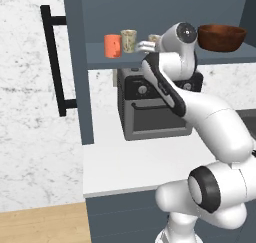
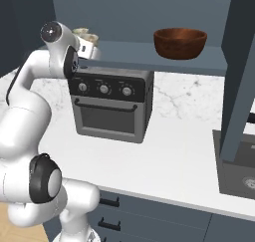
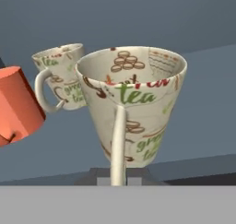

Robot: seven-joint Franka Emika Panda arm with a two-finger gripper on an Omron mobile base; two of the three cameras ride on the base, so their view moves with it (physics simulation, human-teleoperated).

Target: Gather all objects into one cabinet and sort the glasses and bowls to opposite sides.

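Observation:
In the open cabinet (image 1: 75,62), on the shelf's left part, stand the orange mug (image 1: 112,45) (image 3: 16,105) and one beige patterned cup (image 1: 128,40) (image 3: 62,75). Just to their right my gripper (image 1: 145,46) (image 2: 89,49) is shut on the handle of the second beige cup (image 1: 154,38) (image 2: 85,36) (image 3: 133,103), which is upright at shelf level; I cannot tell whether it touches the shelf. The dark reddish-brown bowl (image 1: 221,37) (image 2: 180,42) sits at the shelf's right end.
A black toaster oven (image 1: 150,112) (image 2: 109,106) stands on the white counter (image 1: 125,162) right under the shelf. The cabinet's left door, with its black bar handle (image 1: 52,62), is swung open; the right door (image 2: 241,76) hangs open over a dark sink (image 2: 239,171).

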